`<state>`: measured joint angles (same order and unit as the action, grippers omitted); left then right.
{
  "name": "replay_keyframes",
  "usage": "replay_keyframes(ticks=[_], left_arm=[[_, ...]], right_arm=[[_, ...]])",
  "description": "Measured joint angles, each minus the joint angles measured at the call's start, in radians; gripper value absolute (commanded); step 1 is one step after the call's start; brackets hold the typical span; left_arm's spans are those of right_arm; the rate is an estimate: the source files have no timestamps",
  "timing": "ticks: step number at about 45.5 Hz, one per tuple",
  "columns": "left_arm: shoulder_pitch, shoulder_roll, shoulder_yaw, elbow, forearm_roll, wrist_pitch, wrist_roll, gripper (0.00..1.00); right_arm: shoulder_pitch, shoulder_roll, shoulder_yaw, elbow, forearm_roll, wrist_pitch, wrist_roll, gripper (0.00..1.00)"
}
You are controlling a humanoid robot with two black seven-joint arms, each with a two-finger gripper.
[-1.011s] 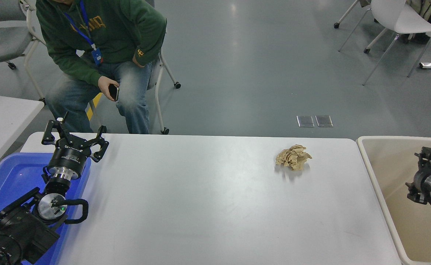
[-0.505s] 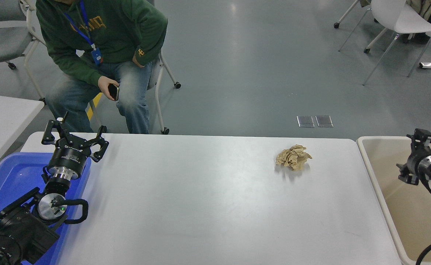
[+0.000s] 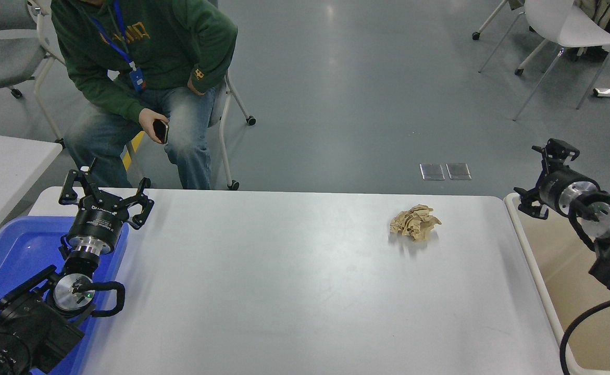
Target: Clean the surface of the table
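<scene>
The table surface (image 3: 284, 291) is a wide glossy white top. A crumpled tan paper ball (image 3: 415, 222) lies on it at the back right. My right gripper (image 3: 538, 175) is open and empty, raised above the table's far right corner, to the right of the paper ball and apart from it. My left gripper (image 3: 106, 191) is open and empty, parked at the table's back left over the blue tray's edge.
A beige bin (image 3: 533, 260) stands against the table's right end. A blue plastic tray (image 3: 13, 250) lies at the left under my left arm. A person (image 3: 143, 57) sits at the far left side with a phone (image 3: 161, 130). A smaller white table (image 3: 2, 161) is at the left.
My right gripper has risen out of the beige bin and moved left and toward the far side, to above the table's right corner. The paper ball and left arm have not moved.
</scene>
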<state>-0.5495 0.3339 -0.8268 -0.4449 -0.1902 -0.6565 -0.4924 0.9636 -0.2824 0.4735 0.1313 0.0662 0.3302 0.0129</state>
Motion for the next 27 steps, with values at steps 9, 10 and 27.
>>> replay_keyframes(ticks=[9, 10, 27], left_arm=[[0.0, 0.0, 0.0, 0.0, 0.0, 0.0, 0.0, 1.0], [0.0, 0.0, 0.0, 0.0, 0.0, 0.0, 0.0, 1.0], [0.0, -0.001, 0.0, 0.0, 0.0, 0.0, 0.0, 1.0]], right_arm=[[-0.039, 0.0, 0.117, 0.212, 0.007, -0.005, 0.001, 1.0], [-0.043, 0.003, 0.125, 0.229, 0.008, -0.007, 0.002, 1.0], [-0.135, 0.102, 0.219, 0.423, 0.011, -0.022, 0.071, 1.0]])
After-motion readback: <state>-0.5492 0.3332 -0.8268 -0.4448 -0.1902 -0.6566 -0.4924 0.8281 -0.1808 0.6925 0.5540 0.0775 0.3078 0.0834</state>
